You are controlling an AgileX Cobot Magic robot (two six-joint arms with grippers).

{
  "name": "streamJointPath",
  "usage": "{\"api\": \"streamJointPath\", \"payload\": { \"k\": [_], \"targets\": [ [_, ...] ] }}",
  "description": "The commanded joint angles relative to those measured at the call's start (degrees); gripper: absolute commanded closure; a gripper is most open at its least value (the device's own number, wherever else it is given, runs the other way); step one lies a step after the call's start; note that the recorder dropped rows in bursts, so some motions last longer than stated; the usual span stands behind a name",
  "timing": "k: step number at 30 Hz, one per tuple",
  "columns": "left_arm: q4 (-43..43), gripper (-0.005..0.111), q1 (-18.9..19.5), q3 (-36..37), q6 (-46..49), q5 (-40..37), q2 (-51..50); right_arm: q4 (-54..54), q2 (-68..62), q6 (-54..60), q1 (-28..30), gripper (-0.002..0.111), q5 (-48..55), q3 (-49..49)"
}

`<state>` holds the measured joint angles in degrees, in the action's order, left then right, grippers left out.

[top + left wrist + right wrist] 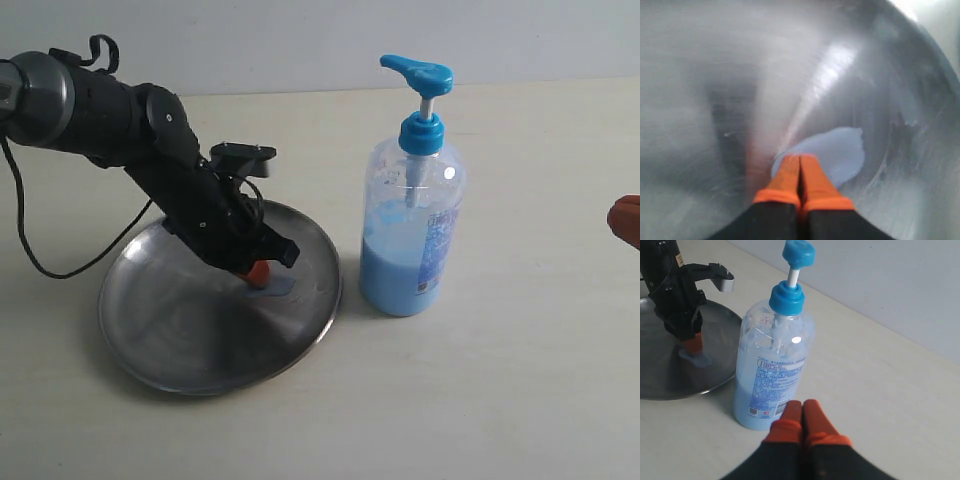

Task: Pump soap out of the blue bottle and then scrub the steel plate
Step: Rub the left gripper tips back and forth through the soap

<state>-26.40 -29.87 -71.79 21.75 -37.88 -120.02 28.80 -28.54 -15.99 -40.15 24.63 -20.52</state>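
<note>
The steel plate (180, 340) lies on the table at left, with a small bluish puddle of soap (272, 287) near its right side. My left gripper (258, 272) is shut, its orange tips pressed down into the soap (837, 152) on the plate (700, 75). The blue bottle (410, 235) stands upright just right of the plate, pump head up, about half full of pale blue liquid. My right gripper (802, 405) is shut and empty, hovering off the bottle (771, 375) on the side away from the plate (660, 375); only an orange tip (627, 220) shows at the exterior view's right edge.
The plate and bottle rest on a pale beige tabletop (520, 380) against a light wall. A black cable (40, 250) loops from the left arm down beside the plate's left rim.
</note>
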Motion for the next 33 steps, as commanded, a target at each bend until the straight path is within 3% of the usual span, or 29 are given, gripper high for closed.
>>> {"api": "streamJointPath", "payload": {
  "k": [1, 6, 18, 25, 33],
  "targets": [
    [8.33, 0.107, 0.26, -0.36, -4.39, -3.03, -1.07, 0.29, 0.33, -0.05, 0.15, 0.108, -0.67, 0.10],
    [7.67, 0.107, 0.26, -0.36, -4.39, -4.43, -1.07, 0.29, 0.33, -0.05, 0.15, 0.108, -0.82, 0.10],
    [-5.46, 0.107, 0.26, -0.36, -2.10, -3.13, -2.18, 0.29, 0.33, -0.05, 0.15, 0.108, -0.82, 0.10],
    [-1.91, 0.107, 0.26, -0.36, 1.97, -3.13, -3.19, 0.29, 0.33, -0.05, 0.15, 0.108, -0.82, 0.10],
    [7.84, 0.107, 0.26, -0.36, -2.94, -2.46, -3.31, 0.29, 0.33, 0.38, 0.15, 0.108, -0.81, 0.10]
  ]
}}
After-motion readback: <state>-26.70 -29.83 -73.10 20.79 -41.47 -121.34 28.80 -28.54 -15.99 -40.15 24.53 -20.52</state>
